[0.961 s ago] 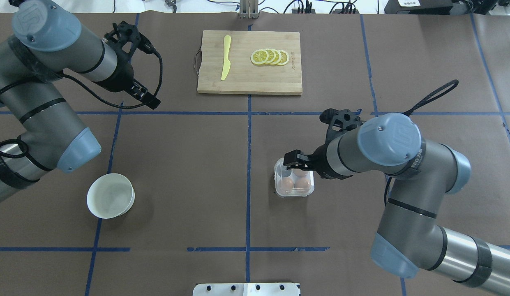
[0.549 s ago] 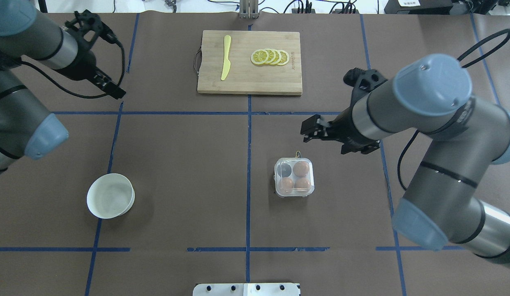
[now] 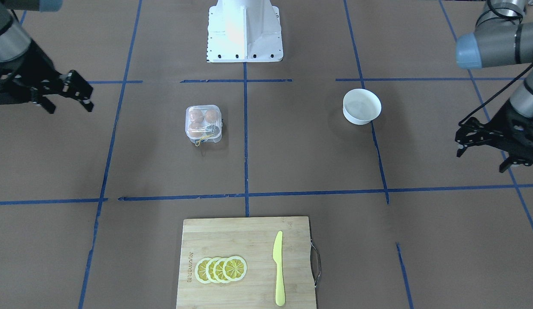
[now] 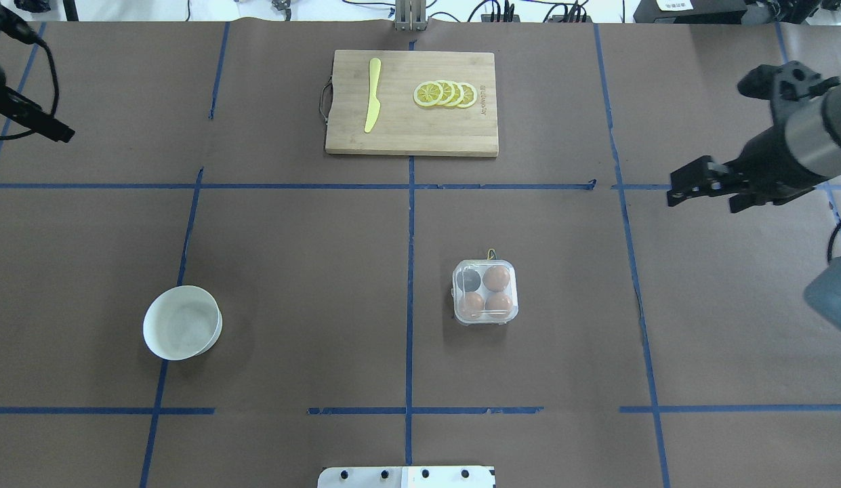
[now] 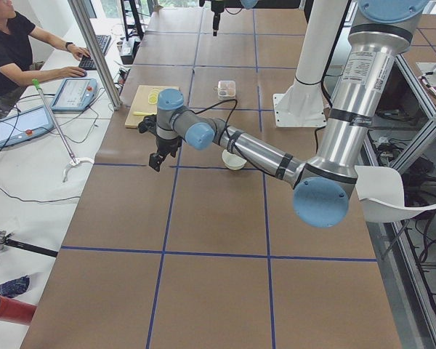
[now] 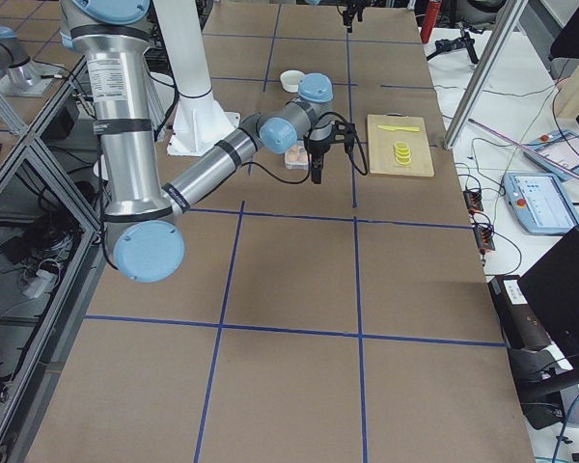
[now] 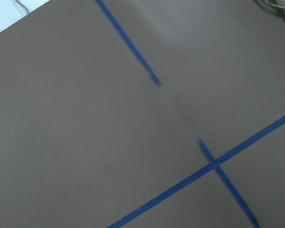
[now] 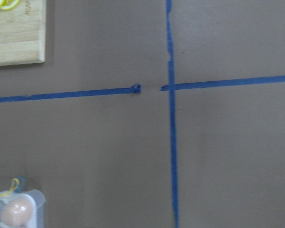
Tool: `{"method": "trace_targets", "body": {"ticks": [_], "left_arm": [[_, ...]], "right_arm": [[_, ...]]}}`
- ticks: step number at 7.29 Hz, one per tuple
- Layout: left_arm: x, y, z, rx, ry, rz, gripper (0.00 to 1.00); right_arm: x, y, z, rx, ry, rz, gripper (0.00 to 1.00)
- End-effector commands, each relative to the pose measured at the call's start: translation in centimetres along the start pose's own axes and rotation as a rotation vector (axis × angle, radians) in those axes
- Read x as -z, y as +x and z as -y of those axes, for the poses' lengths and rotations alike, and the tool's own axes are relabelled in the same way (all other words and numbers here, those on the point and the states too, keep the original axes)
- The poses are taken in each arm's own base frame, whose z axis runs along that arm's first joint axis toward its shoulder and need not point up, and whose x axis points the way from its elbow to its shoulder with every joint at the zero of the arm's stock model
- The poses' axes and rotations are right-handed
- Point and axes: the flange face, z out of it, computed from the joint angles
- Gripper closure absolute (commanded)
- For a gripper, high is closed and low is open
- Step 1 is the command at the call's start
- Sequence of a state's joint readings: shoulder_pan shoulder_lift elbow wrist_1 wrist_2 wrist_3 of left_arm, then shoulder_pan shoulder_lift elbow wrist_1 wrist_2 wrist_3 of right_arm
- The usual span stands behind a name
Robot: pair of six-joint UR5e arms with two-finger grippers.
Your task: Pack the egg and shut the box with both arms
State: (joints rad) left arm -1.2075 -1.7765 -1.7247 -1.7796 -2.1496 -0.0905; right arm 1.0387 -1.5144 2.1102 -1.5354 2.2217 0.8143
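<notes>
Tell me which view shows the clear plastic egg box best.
Overhead exterior: the small clear plastic egg box sits unobstructed, with three orange-brown eggs countable. Front-facing shows it whole too, eggs blurrier. Side views show it tiny; right wrist catches one corner.

Brown table (image 4: 291,271), blue tape grid (image 4: 410,224); on it: box (image 4: 485,291), wht bowl (image 4: 183,325), cutting brd (image 4: 420,129).

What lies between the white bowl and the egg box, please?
Only bare table crossed by a blue tape line separates the bowl from the box, per the overhead view.
</notes>
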Motion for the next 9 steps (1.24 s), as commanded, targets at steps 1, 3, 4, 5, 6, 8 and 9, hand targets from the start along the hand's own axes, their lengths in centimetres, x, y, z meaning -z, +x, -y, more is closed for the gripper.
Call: {"method": "trace_targets", "body": {"ticks": [1,3,4,5,6,8,9], "left_arm": [[1.8,-8.9,-7.6,0.12,-0.027,0.018,0.0],[4.4,-14.2,-12.6,0.128,-0.029,0.002,0.0],[5.1,-16.3,-14.3,0.198,-0.066,0.005,0.0],[5.0,-16.7,-15.1,0.238,-0.099,-0.001,0.0],[5.2,-16.5,-14.8,0.274,-0.129,-0.007,0.0],[5.5,-16.2,-15.2,0.293,-0.155,-0.013,0.0],[4.6,-16.2,-16.4,0.304,-0.173,-0.018,0.0]], "right_arm": [[3.0,15.1,1.1,0.079,-0.007,-0.027,0.0],[2.6,26.0,1.1,0.125,-0.029,-0.062,0.0],[1.4,31.4,1.1,0.14,-0.057,-0.076,0.0],[0.8,33.5,1.1,0.172,-0.072,-0.076,0.0],[1.0,33.4,1.1,0.176,-0.067,-0.078,0.0],[1.1,33.3,0.6,0.174,-0.066,-0.078,0.0],[0.9,33.7,0.1,0.165,-0.073,-0.077,0.0]]}}
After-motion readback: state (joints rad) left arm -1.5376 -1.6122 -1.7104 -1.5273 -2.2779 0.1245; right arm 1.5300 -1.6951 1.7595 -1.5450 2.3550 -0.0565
